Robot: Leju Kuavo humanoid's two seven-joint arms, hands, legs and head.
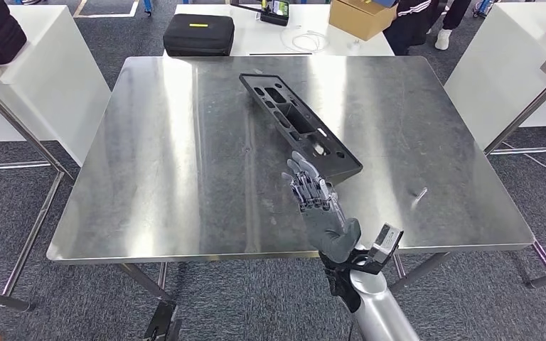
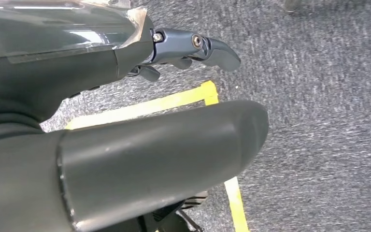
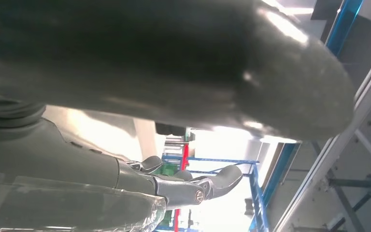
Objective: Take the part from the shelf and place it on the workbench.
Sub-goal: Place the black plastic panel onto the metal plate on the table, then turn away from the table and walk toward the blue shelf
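**Part flat on the workbench, right hand spread just short of it**

Your left hand [image 2: 125, 121] hangs low over grey carpet [image 2: 319, 121] crossed by yellow floor tape [image 2: 140, 108]. From the left wrist view its thumb juts straight out and the darker fingers [image 2: 212, 50] reach out with a slight curl, nothing between them; that view sits too close to judge the spread well, but the hand looks slack and empty.

Moving right, the steel workbench [image 1: 149, 177] carries the black part [image 1: 295, 121], a long flat panel with cut-outs, lying on its face near the middle of the top. Its long axis runs on a diagonal: one end points to the far left, the other to the near right, toward you.

Your right arm [image 1: 377, 305] comes up over the near edge of the bench, forearm angled up and slightly left. The right hand [image 1: 320, 202] is stretched out flat above the surface, fingers [image 1: 302, 174] apart and extended toward the part's near end, holding nothing. The fingertips stop just beside that near corner; you cannot tell from the head view whether they touch it
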